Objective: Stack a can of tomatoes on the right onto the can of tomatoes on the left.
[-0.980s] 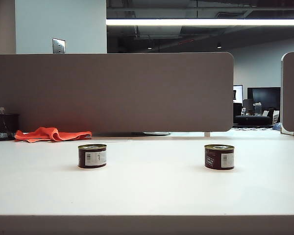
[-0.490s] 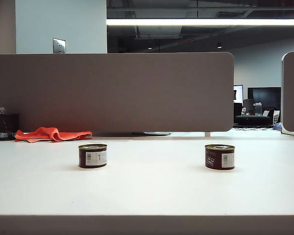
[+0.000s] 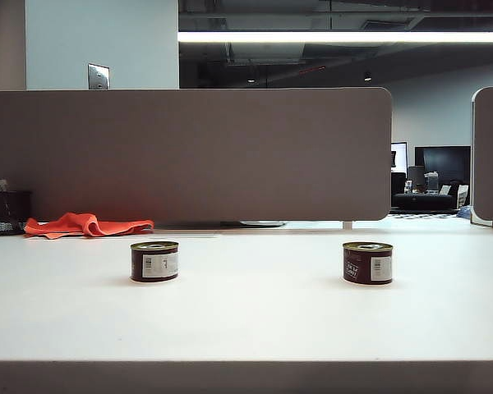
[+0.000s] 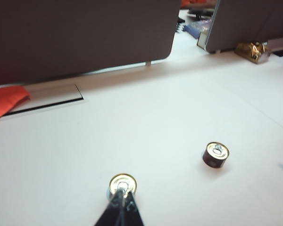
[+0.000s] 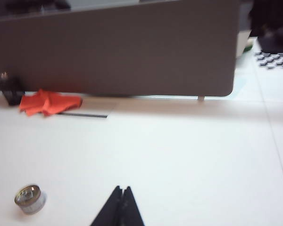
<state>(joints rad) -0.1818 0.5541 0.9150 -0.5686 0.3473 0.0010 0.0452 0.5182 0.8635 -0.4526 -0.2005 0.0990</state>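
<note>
The counter is wide and white, and its front edge runs across the bottom of the exterior view. At its back edge stands a grey partition, with a second panel at the far right and a gap between them.

An orange cloth lies at the foot of the partition on the left, just beside a black mesh cup.

The left can and the right can both stand upright on the counter, well apart, with bare surface between them and all around them. Neither can is near an edge.

No arm shows in the exterior view. In the left wrist view the left tool has its jaws pressed together and holds nothing. It hangs above the counter, and its tip appears in front of the left can; the right can stands off to the side. In the right wrist view the right tool is also closed and empty, over bare counter, with one can well apart from it.
</note>
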